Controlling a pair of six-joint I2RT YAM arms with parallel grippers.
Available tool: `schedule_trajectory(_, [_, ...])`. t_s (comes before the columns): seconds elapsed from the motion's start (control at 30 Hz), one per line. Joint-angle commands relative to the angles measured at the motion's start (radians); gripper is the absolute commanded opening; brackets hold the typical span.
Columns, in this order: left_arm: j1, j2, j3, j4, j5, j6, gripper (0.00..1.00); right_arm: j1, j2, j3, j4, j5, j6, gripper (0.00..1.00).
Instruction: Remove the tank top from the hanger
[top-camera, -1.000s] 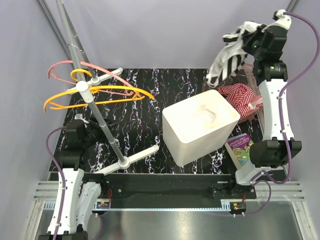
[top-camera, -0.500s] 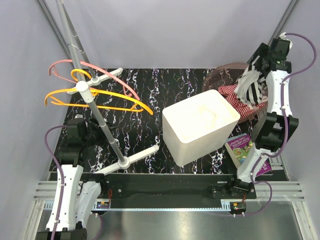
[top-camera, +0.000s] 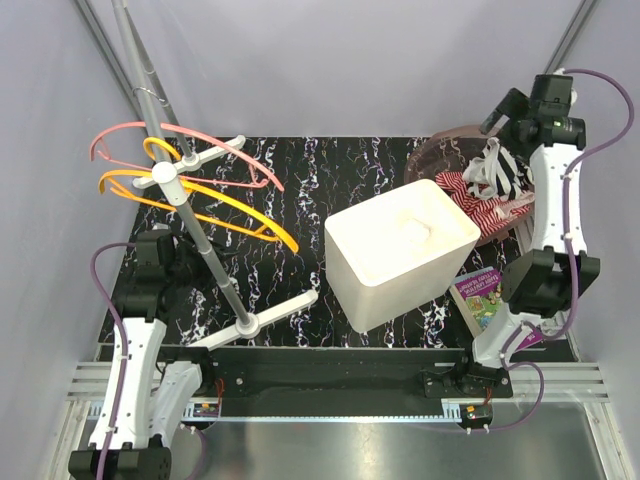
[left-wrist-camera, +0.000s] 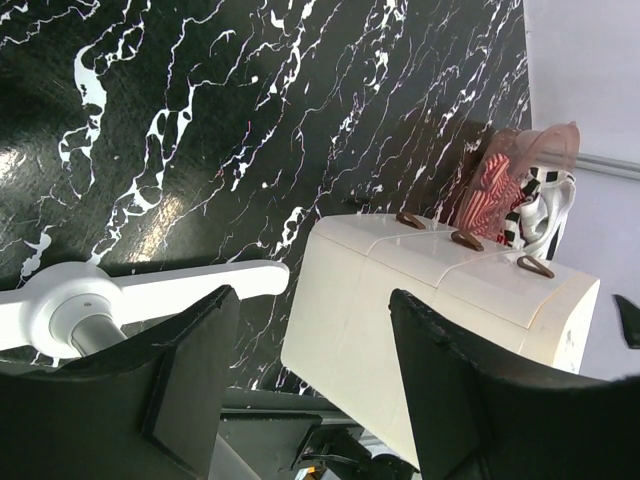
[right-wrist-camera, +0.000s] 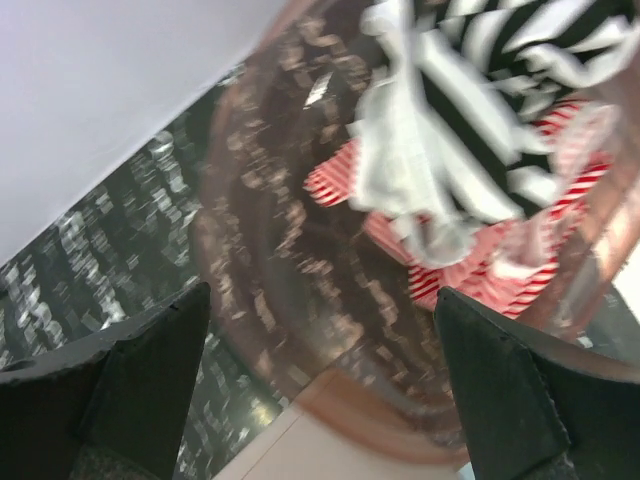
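The black-and-white striped tank top (top-camera: 500, 172) lies crumpled in the brown basket (top-camera: 445, 150), on top of a red-striped garment (top-camera: 490, 205). My right gripper (top-camera: 508, 112) hovers above it, open and holding nothing. In the right wrist view the tank top (right-wrist-camera: 470, 90) sits at the upper right, clear of the open right gripper (right-wrist-camera: 320, 300), with the basket (right-wrist-camera: 270, 250) blurred below. Bare orange hangers (top-camera: 200, 205) and a pink hanger (top-camera: 180, 135) hang on the rack. My left gripper (top-camera: 175, 255) is low beside the rack pole, open and empty (left-wrist-camera: 312, 300).
A large white box (top-camera: 400, 250) stands mid-table between the arms, also seen in the left wrist view (left-wrist-camera: 440, 300). The rack's slanted pole (top-camera: 190, 215) and white foot (left-wrist-camera: 130, 295) are by the left arm. A book (top-camera: 485, 295) lies at the right front.
My right gripper opened and let go of the tank top, which dropped into the basket. The right arm moved lower. The hangers have swung on the rack.
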Motion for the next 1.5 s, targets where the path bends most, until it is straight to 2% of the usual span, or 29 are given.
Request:
schedule_trajectory(0.0, [-0.015,0.005,0.032,0.025,-0.002,0.028,0.66,0.132,-0.101,0.044,-0.062,0.036,0.020,1.00])
schedule_trajectory(0.1, [-0.017,-0.005,0.037,0.023,-0.001,0.040,0.66,0.187,-0.099,0.120,-0.151,0.026,0.023,1.00])
schedule_trajectory(0.2, [-0.015,-0.017,0.031,0.023,0.013,0.040,0.66,0.221,-0.156,0.105,-0.171,0.055,0.045,1.00])
schedule_trajectory(0.27, [-0.015,-0.024,0.028,0.020,0.021,0.039,0.66,0.219,-0.206,0.066,-0.177,0.104,0.041,1.00])
schedule_trajectory(0.5, [-0.015,-0.052,0.023,0.020,0.025,0.045,0.68,0.219,-0.352,-0.121,-0.228,0.060,0.048,1.00])
schedule_trajectory(0.63, [-0.015,-0.054,0.037,0.020,-0.002,0.031,0.71,0.221,-0.430,-0.237,-0.250,0.105,0.037,1.00])
schedule_trajectory(0.93, [-0.015,-0.141,0.037,-0.007,-0.102,-0.180,0.78,0.219,-0.477,-0.342,-0.274,0.138,0.030,1.00])
schedule_trajectory(1.27, [-0.015,-0.212,0.051,-0.019,-0.165,-0.259,0.84,0.219,-0.484,-0.327,-0.291,0.142,0.050,1.00])
schedule_trajectory(1.47, [-0.015,-0.277,0.046,-0.023,-0.201,-0.325,0.88,0.219,-0.506,-0.324,-0.286,0.087,0.091,1.00])
